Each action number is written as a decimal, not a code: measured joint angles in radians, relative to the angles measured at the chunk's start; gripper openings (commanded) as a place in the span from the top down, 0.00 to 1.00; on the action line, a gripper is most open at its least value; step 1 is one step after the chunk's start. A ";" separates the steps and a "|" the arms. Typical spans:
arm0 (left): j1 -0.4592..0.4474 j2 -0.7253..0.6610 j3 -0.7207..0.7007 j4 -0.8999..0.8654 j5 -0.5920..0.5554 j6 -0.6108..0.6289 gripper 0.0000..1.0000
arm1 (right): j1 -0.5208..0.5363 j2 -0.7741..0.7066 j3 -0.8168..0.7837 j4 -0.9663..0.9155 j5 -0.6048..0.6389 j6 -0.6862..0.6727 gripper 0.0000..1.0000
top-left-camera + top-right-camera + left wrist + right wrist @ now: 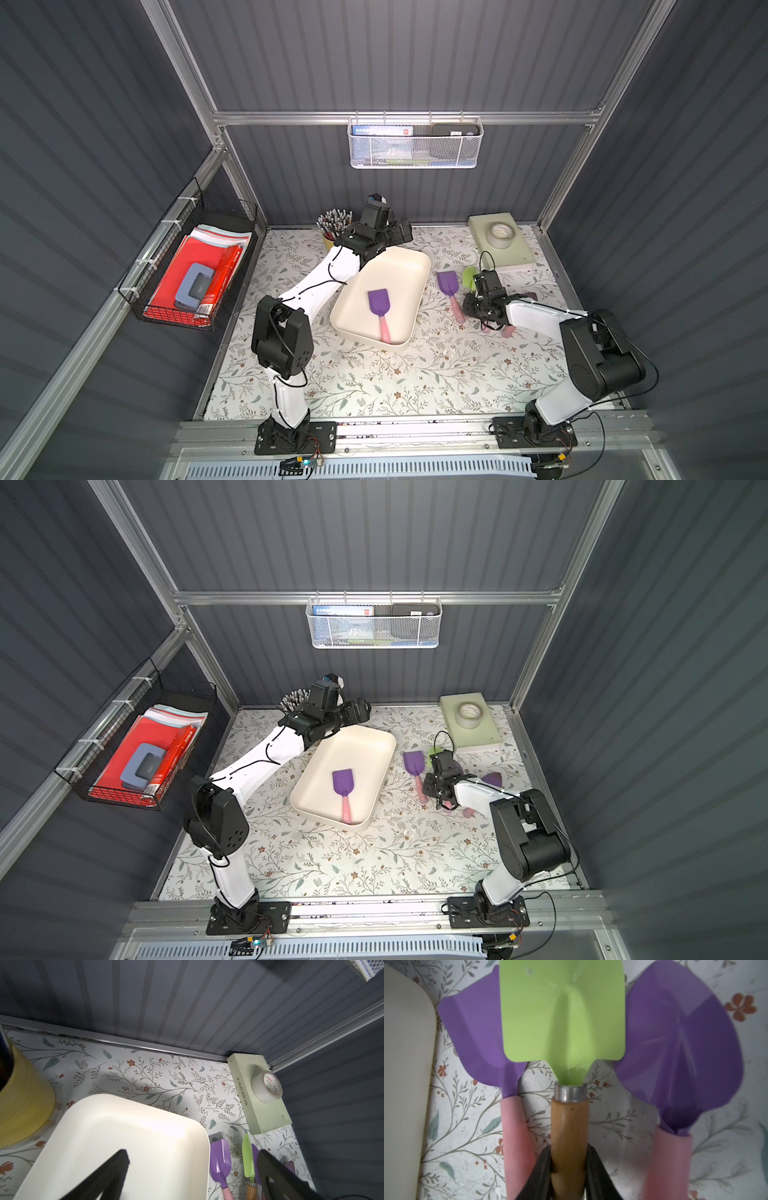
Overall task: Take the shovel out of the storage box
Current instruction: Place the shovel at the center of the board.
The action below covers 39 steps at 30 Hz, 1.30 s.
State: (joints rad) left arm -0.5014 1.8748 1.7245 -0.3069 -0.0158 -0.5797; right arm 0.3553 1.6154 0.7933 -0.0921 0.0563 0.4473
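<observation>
Now: four shovels out, one in

Right gripper (569, 1154) clenched on green shovel (562, 1014) by its wooden handle, outside storage box (404, 266). Left gripper (193, 1157) spread wide, empty, over box's far end. Purple shovel (377, 302) lies inside.

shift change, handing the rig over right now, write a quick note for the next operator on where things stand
Grippers: the left gripper is open and empty, over the far end of the storage box. The right gripper is shut on the wooden handle of the green shovel, outside the box.
Things: one pink-handled purple shovel lies flat in the box. On the table beside the box, a square purple shovel and a round purple shovel flank the green one, with another purple one nearby.
Done: four shovels are out of the box.
Left: release the green shovel, then probably take out the one in the box.
</observation>
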 measured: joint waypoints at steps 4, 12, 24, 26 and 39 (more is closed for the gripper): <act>0.000 0.000 -0.012 0.001 0.000 0.000 0.01 | 0.000 0.007 0.013 -0.003 0.011 -0.010 0.98; 0.000 0.002 -0.025 -0.006 -0.013 0.011 0.01 | 0.000 -0.005 -0.023 -0.003 0.016 -0.013 0.57; 0.000 0.000 -0.193 -0.094 -0.185 0.044 0.12 | 0.014 -0.281 -0.007 -0.061 0.020 -0.005 0.43; 0.000 -0.010 -0.264 -0.093 -0.173 0.035 0.12 | 0.024 -0.327 0.010 -0.064 0.019 -0.004 0.42; -0.002 -0.110 -0.586 -0.011 0.006 -0.046 0.22 | 0.034 -0.420 0.032 -0.074 0.014 -0.003 0.42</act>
State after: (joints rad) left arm -0.5037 1.7649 1.1381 -0.3176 -0.0093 -0.6258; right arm 0.3889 1.1950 0.8257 -0.1658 0.0704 0.4442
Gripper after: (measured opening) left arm 0.789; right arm 0.583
